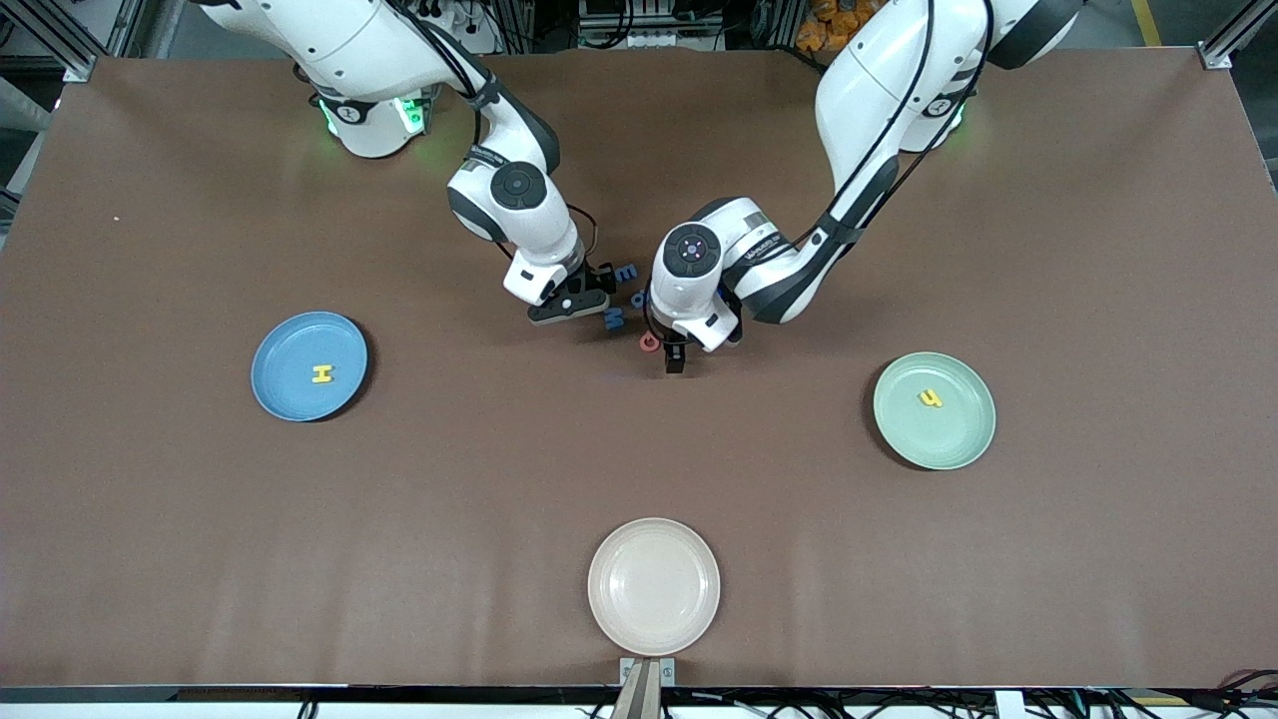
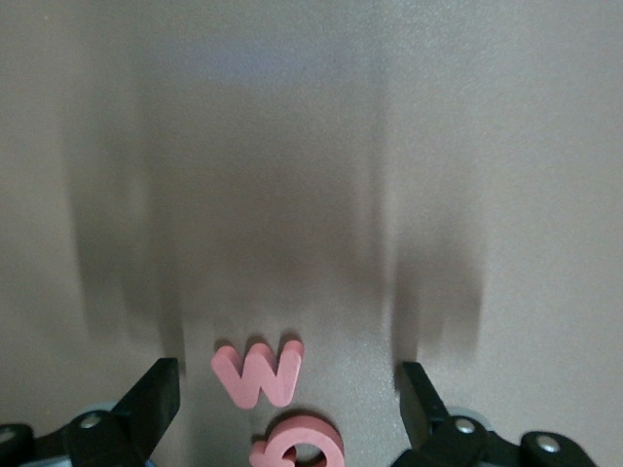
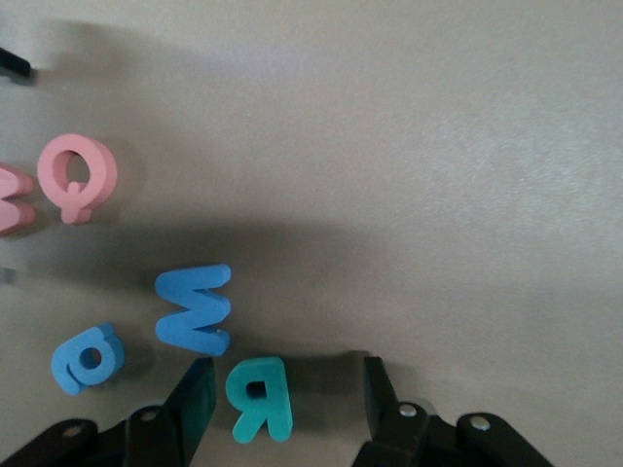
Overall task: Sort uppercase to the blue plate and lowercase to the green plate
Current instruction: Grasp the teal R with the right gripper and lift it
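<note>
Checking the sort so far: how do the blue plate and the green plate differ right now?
The blue plate lies toward the right arm's end of the table; the green plate lies toward the left arm's end. The blue plate holds a yellow capital H, the green plate a yellow small h. Both are round, rimmed and similar in size.

Cream plate: round, shallow, with nothing on it, sits on the brown tabletop at the middle of the edge nearest the front camera. Grey bracket: fixed at that edge, just beside the plate.
</note>
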Controlling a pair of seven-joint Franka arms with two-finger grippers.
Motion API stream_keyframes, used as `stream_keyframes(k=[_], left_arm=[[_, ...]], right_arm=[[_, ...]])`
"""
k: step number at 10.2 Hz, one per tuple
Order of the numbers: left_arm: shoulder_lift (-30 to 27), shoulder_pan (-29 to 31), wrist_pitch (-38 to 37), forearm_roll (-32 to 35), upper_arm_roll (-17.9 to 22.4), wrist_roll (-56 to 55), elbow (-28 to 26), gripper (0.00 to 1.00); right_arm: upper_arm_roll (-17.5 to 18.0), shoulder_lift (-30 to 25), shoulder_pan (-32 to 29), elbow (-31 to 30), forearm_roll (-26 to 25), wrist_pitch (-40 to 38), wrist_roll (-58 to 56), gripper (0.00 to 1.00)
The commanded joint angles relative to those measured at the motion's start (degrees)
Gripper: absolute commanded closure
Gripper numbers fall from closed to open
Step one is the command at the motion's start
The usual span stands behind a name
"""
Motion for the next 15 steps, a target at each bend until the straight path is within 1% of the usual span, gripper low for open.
stream_keyframes(k=[1, 2, 4, 6, 7, 8, 11, 12, 14, 15], left_arm=[[0.2, -0.7, 0.8, -0.2, 0.8, -1.0, 0.2, 0.0], [0.2, -0.9, 1.0, -0.2, 1.2, -1.0, -0.1, 0.0], [0.2, -1.9, 1.9, 0.3, 2.0, -2.0, -0.5, 0.0], [0.2, -2.6, 2.1, 0.6, 2.3, -2.7, -0.7, 0.0], [0.1, -3.3, 2.3, 0.6, 2.4, -3.5, -1.0, 0.0], [0.0, -4.4, 2.2, 1.9, 3.5, -4.7, -1.2, 0.0], [-0.3, -4.8, 2.3, 9.9, 3.9, -12.7, -2.2, 0.0], [-0.4, -4.7, 2.3, 10.3, 3.8, -13.1, -2.4, 0.0], [-0.6, -4.6, 2.3, 10.4, 3.8, -13.0, -2.7, 0.0], [-0.7, -4.4, 2.3, 10.4, 3.8, -12.8, -2.8, 0.0]], right_arm=[[0.2, 0.7, 0.5, 0.1, -1.6, 1.1, 3.7, 0.33], [0.2, 0.8, 0.6, 0.1, -1.8, 1.1, 3.7, 0.37], [0.2, 1.0, 0.6, 0.1, -2.3, 1.0, 3.7, 0.57], [0.2, 1.5, 0.6, 0.1, -2.5, 1.0, 3.7, 0.68], [0.2, 1.6, 0.6, 0.1, -2.5, 1.0, 3.6, 0.69], [0.2, 1.6, 0.6, 0.1, -2.5, 1.0, 3.6, 0.74], [0.2, 1.5, 0.3, 0.2, -3.6, 0.5, 3.4, 0.76], [0.1, 0.9, -0.1, 0.3, -3.7, 0.0, 2.7, 0.76], [-0.2, -1.3, -2.9, 0.6, -3.9, -4.1, -4.0, 0.76], [-0.4, -2.8, -4.2, 1.1, -3.9, -7.5, -7.6, 0.76]])
